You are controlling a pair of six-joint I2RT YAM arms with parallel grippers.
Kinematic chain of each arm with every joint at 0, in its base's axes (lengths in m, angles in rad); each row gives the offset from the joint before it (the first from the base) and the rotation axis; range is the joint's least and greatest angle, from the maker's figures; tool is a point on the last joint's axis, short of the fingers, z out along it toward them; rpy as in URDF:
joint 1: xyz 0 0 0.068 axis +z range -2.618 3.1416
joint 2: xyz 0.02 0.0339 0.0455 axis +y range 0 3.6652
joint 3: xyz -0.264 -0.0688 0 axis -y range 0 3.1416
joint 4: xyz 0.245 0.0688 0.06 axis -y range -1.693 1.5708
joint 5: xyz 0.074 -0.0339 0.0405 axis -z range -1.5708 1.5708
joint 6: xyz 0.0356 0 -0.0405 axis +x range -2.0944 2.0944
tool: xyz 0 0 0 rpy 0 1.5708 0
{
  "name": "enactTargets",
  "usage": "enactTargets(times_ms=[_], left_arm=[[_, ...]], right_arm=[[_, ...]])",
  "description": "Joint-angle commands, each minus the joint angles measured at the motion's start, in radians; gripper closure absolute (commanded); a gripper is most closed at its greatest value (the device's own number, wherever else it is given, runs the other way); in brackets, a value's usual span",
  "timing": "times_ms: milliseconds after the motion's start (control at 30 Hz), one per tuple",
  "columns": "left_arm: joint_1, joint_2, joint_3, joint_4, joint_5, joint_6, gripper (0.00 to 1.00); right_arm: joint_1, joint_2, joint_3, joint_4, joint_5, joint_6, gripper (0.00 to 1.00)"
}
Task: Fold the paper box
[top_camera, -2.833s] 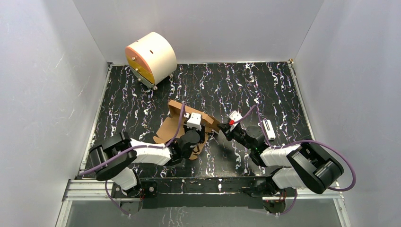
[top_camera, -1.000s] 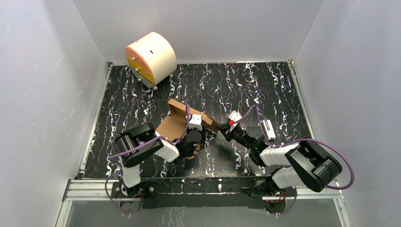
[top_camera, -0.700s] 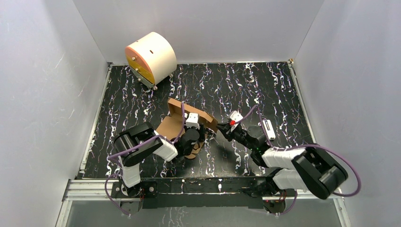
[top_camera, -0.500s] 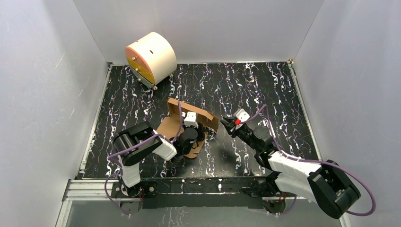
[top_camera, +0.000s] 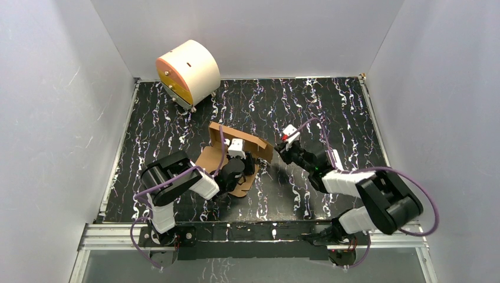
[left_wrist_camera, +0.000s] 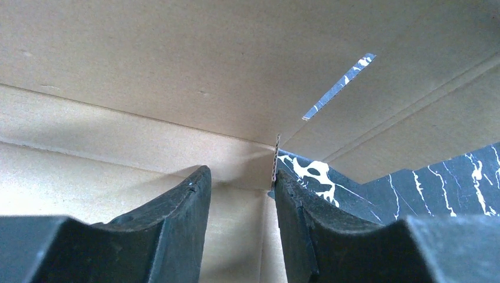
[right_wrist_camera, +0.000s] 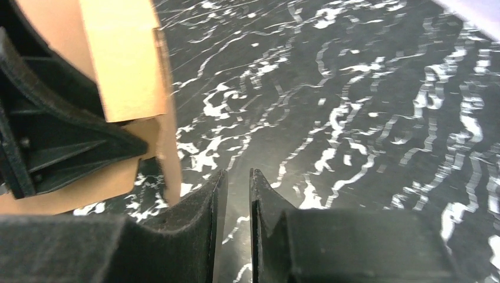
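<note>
On the worktop (top_camera: 277, 100), near its middle: a half-folded paper box (top_camera: 206, 159).
Left end effector (left_wrist_camera: 239, 177) is open inside the box, a cardboard edge between its fingers (left_wrist_camera: 177, 203); right end effector (right_wrist_camera: 236, 177), closed to a thin gap and empty, is just beside the box's right wall.
</note>
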Motion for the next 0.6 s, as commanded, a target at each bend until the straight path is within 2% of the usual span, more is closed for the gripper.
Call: enactTargets(times_ms=[0,167,367,567], left_arm=[[0.01,0.009,-0.024,-0.053,0.034,-0.02,0.59],[0.013,0.008,-0.019,-0.053,0.061,-0.016,0.59],[0.021,0.009,-0.019,-0.053,0.082,-0.022,0.59],[0.031,-0.025,-0.036,-0.053,0.095,-0.025,0.57]], right_arm=[[0.0,0.11,0.082,0.112,-0.214,0.04,0.72],[0.001,0.21,0.109,0.199,-0.351,0.093,0.7],[0.0,0.284,0.107,0.3,-0.409,0.127,0.65],[-0.001,0.291,0.064,0.334,-0.279,0.113,0.63]])
